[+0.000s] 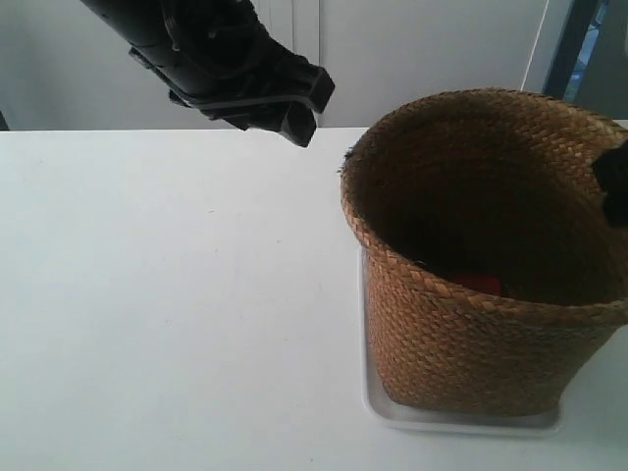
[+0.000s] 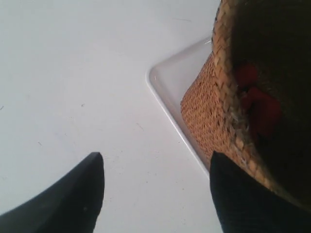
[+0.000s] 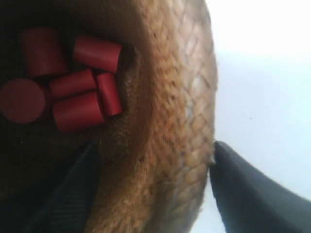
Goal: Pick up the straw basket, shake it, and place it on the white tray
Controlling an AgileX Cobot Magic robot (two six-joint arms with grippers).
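Note:
The brown straw basket (image 1: 471, 343) stands upright on the white tray (image 1: 442, 420), with its base inside the tray's rim. Several red cylinders (image 3: 77, 82) lie on its dark floor. My right gripper (image 3: 154, 145) is open astride the basket's braided rim (image 3: 184, 111), one finger inside and the other outside with its tip just against the straw. In the exterior view only a black bit of it (image 1: 613, 182) shows, at the rim's right edge. My left gripper (image 2: 156, 160) hangs open and empty over bare table beside the tray's corner (image 2: 170, 82) and the basket (image 2: 204, 111).
The white table (image 1: 167, 294) spreads wide to the exterior view's left of the tray. The dark arm at the exterior view's left (image 1: 235, 69) hovers over the table's far edge. A pale wall stands behind.

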